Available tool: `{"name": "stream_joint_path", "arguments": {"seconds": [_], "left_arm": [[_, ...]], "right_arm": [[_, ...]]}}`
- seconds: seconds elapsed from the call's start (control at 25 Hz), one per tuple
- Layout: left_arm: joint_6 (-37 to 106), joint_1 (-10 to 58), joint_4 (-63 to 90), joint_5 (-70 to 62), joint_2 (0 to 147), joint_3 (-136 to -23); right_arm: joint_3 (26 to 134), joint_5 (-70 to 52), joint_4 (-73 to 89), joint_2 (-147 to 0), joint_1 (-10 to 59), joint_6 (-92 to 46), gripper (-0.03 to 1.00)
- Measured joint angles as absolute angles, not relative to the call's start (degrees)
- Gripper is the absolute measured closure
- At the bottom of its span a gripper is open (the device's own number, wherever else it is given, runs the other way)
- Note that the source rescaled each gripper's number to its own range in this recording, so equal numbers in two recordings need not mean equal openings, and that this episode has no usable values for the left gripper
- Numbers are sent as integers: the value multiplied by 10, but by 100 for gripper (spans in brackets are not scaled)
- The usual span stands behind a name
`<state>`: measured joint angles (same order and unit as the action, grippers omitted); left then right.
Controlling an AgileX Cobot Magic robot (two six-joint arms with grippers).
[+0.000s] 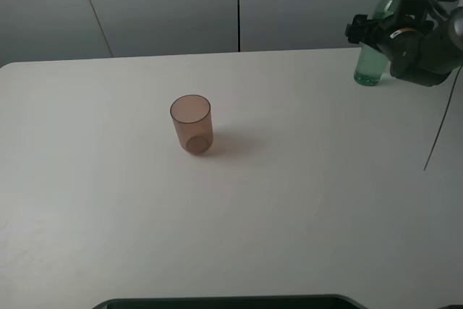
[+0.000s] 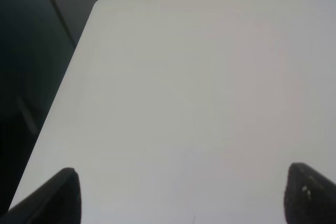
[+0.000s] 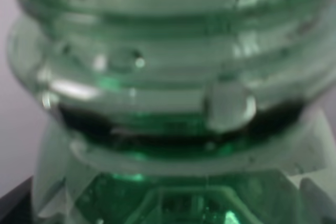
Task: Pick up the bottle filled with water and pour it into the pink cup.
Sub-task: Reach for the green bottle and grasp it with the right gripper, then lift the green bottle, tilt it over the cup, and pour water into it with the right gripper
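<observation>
The pink cup (image 1: 192,124) stands upright on the white table (image 1: 289,200), left of the middle. The green-tinted bottle (image 1: 372,63) stands upright at the back right, near the table's far edge. My right gripper (image 1: 365,31) is around its upper part, with the jaws against its sides. In the right wrist view the bottle's ringed neck (image 3: 168,77) fills the picture, with droplets on it, and a dark finger (image 3: 13,205) shows beside the shoulder. My left gripper (image 2: 184,203) is open and empty over bare table, out of the exterior view.
A grey wall runs behind the table. The table's corner and side edge (image 2: 79,66) show in the left wrist view, with a dark drop beyond. A dark object (image 1: 224,302) lies along the front edge. A thin cable (image 1: 441,128) hangs at the right.
</observation>
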<state>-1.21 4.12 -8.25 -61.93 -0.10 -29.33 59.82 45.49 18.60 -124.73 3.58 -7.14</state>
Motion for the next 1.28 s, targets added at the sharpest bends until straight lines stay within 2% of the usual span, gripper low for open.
{"name": "stream_joint_path", "arguments": {"seconds": [0.04,0.08,0.12,0.2,0.28,0.92,1.28], "left_arm": [[-12,41,-83,-619,-1,-293],[-12,41,-83,-619,-1,-293],[-12,41,-83,-619,-1,-293],[-12,41,-83,-619,-1,-293],[-12,41,-83,-619,-1,-293],[-11,41,-83,-619,-1,-293],[-8,41,-83,-619,-1,-293]], "right_arm": [[599,453,186,-1247,36,-72,-3],[599,450,186,-1247,36,-76,7],[599,450,186,-1247,36,-81,26],[599,449,186,-1247,35,-91,97],[600,448,184,-1247,34,-95,93],[601,441,179,-1245,34,-103,93],[591,320,180,-1148,34,-125,93]]}}
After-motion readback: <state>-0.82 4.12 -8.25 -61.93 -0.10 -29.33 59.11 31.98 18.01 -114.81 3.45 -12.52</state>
